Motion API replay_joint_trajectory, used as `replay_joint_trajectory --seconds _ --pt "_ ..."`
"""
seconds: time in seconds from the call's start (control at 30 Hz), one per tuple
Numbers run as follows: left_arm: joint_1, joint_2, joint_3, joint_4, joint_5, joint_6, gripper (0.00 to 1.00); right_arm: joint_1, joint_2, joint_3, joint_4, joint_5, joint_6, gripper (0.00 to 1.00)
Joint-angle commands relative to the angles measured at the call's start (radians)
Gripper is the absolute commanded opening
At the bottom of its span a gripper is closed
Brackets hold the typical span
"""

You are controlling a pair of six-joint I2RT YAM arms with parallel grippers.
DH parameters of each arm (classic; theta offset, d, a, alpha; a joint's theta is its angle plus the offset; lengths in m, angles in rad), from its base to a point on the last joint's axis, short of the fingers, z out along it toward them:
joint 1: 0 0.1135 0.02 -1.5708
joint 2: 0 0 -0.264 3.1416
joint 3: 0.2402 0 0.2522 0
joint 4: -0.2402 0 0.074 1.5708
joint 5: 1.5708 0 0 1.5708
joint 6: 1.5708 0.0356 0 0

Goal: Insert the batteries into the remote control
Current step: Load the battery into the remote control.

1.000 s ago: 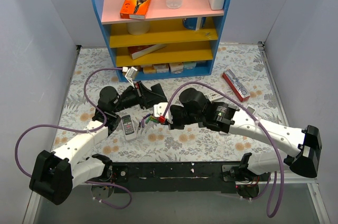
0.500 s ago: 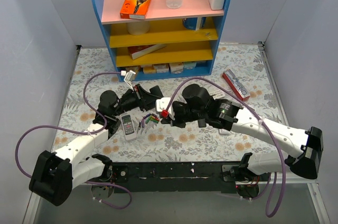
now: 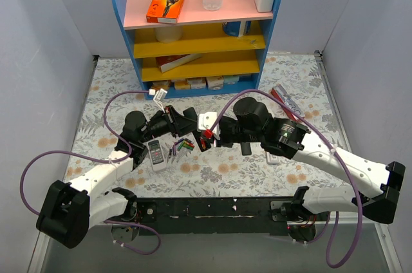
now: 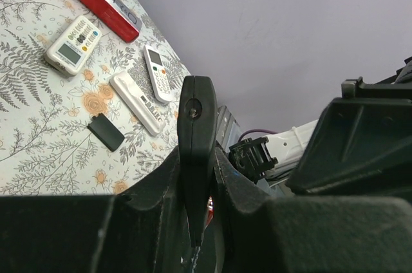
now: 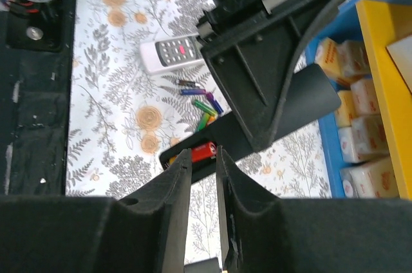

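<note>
Above the tabletop [image 3: 302,73], the left end effector [image 4: 196,186] clamps the black remote [image 4: 196,112] on edge, presumably steadying its open bay toward the other arm. The right end effector [image 5: 203,157] is empty and opening slightly, with a red battery [image 5: 201,149] lying in that bay; spare batteries [image 3: 182,147] lie below. Against a second ago, only the right wrist is closer to the shelf [image 3: 206,40], slightly further right.

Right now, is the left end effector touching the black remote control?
Touching. Left wrist view: the remote control sits pinched between the fingers of the left end effector, no gap.
</note>
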Motion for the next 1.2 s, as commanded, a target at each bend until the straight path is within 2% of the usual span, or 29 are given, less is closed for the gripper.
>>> replay_joint_trajectory --seconds 0.0,0.83,1.17 --pt "-0.002 0.000 0.049 -0.013 0.042 0.032 0.00 -0.018 -0.002 -0.029 0.017 0.055 -0.038 0.29" --pt "-0.004 0.027 0.120 -0.038 0.107 0.046 0.00 -0.043 0.067 0.000 0.019 -0.027 -0.076 0.28" --pt "-0.002 0.036 0.131 -0.035 0.108 0.044 0.00 -0.044 0.088 0.005 -0.005 -0.039 -0.082 0.20"
